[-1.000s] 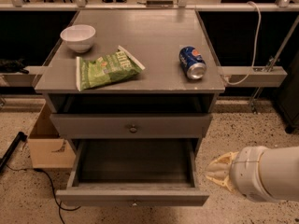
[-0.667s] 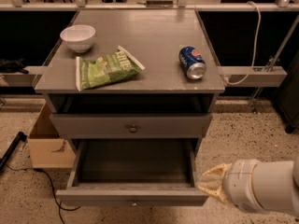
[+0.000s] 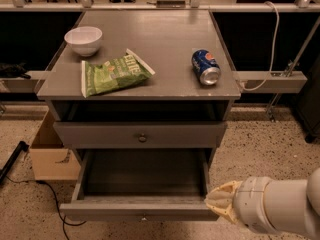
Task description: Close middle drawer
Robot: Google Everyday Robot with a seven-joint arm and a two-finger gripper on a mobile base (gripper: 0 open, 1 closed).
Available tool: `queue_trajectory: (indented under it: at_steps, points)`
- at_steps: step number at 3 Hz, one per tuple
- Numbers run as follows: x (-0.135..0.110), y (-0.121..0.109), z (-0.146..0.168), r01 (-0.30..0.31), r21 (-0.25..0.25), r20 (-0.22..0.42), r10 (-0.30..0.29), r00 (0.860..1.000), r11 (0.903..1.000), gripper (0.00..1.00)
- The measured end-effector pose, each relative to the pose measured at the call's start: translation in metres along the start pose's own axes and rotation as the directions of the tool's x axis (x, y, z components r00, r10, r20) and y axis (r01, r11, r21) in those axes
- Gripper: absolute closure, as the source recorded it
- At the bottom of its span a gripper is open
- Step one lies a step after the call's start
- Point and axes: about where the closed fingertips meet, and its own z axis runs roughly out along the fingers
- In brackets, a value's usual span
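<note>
The middle drawer (image 3: 120, 210) is a wide grey drawer pulled far out of the cabinet, and its inside looks empty. A small round knob (image 3: 144, 217) sits at the centre of its front, near the bottom edge of the view. My gripper (image 3: 217, 204), cream-coloured on a thick white arm, comes in from the lower right. It is at the right front corner of the open drawer and appears to touch its front edge. The drawer above it (image 3: 142, 134), nearest the tabletop, is pushed in. No lower drawer shows.
On the grey tabletop (image 3: 165, 34) stand a white bowl (image 3: 83, 40), a green snack bag (image 3: 114, 73) and a blue can (image 3: 205, 67) lying on its side. A cardboard box (image 3: 50, 156) sits on the floor left of the cabinet, with a black cable (image 3: 12, 163) beside it.
My gripper has moved down and to the left, from beside the drawer's right side to its right front corner. The drawer has not visibly moved.
</note>
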Motion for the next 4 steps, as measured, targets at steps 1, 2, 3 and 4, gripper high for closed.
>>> queue_trajectory:
  at_steps: [1,2,3,4]
  points:
    - [0.008,0.013,0.038,-0.066,-0.031,0.032,0.067,0.997,0.9973,1.0]
    - [0.017,0.019,0.068,-0.113,-0.04,0.036,0.115,0.993,0.9927,1.0]
    - [0.033,0.014,0.097,-0.141,-0.048,-0.007,0.141,0.99,0.9888,1.0]
    - [0.029,0.015,0.101,-0.132,-0.054,-0.012,0.132,0.991,0.9897,1.0]
